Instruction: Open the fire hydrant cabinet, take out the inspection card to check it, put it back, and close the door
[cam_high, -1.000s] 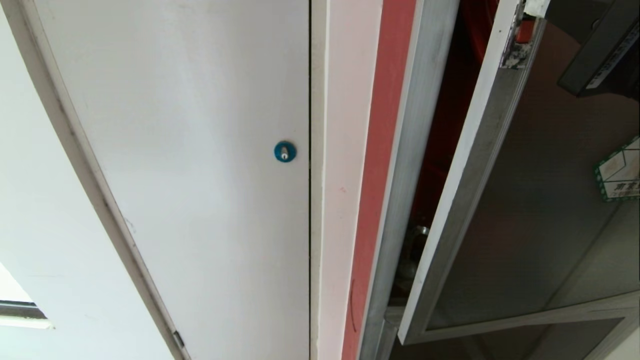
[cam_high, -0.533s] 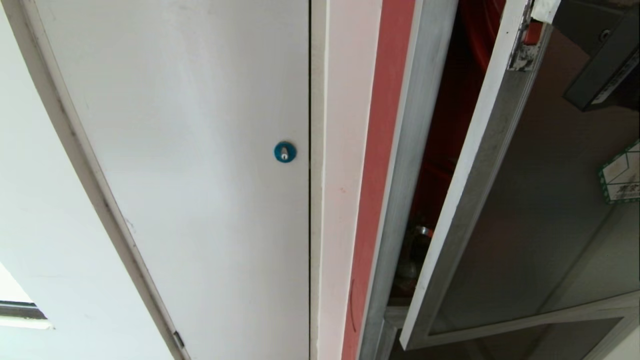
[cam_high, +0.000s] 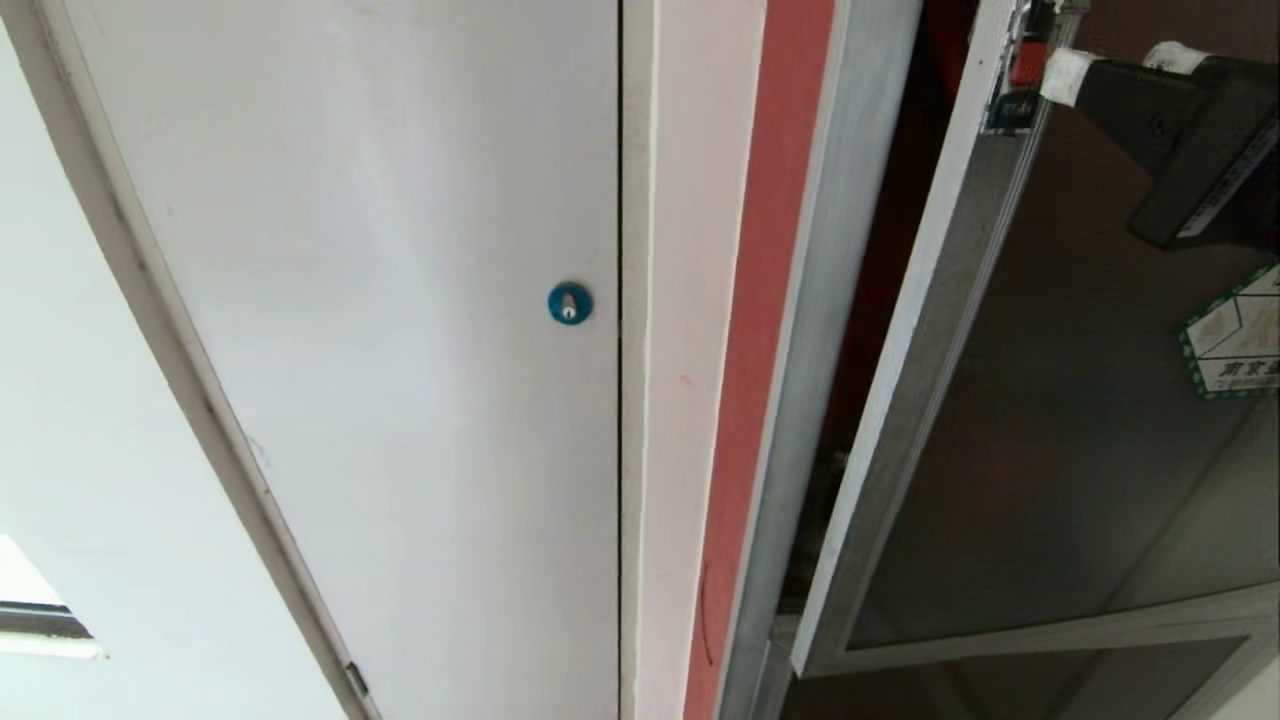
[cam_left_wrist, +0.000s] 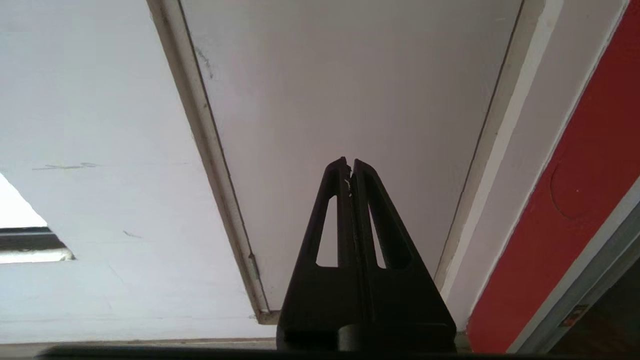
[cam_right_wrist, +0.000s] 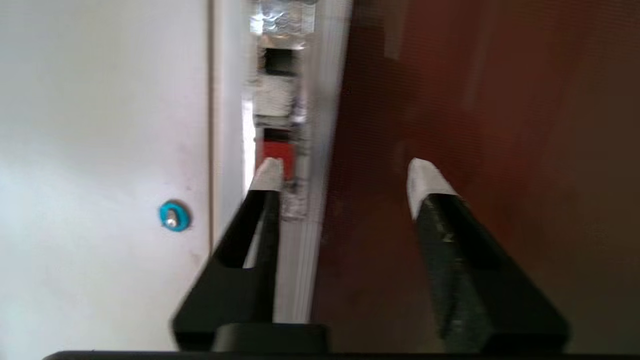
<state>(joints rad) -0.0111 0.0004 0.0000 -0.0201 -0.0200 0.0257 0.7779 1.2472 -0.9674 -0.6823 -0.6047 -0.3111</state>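
- Since a second ago our right hand (cam_high: 1110, 62) has let go: its fingers were pinched near the red latch (cam_high: 1027, 62) at the door's top corner, now they stand spread with nothing between them.
- The door (cam_high: 1050, 440) has swung back a little toward the frame; the gap onto the red interior is narrower than half a second ago. The camera has not moved: the blue round lock (cam_high: 569, 303) sits at the same spot.
- Right hand pose: comes in from the upper right of the head view, black body angled, white-taped fingertips (cam_right_wrist: 422, 179) aimed at the door's latch edge.
- In the right wrist view one taped tip lies over the red latch and the silver edge; the other lies over the dark glass. We cannot tell whether either tip touches the door.
- Left hand (cam_left_wrist: 349, 165): parked low, fingers pressed together, empty, pointing up at the plain white panel (cam_high: 400, 300).
- Fire hydrant cabinet (cam_high: 850, 250): to the right of the white panel and a red strip, its brushed frame showing, door ajar.
- Green-bordered sticker (cam_high: 1235, 335) on the glass just below the right hand.
- Inspection card: we cannot see it in any view.
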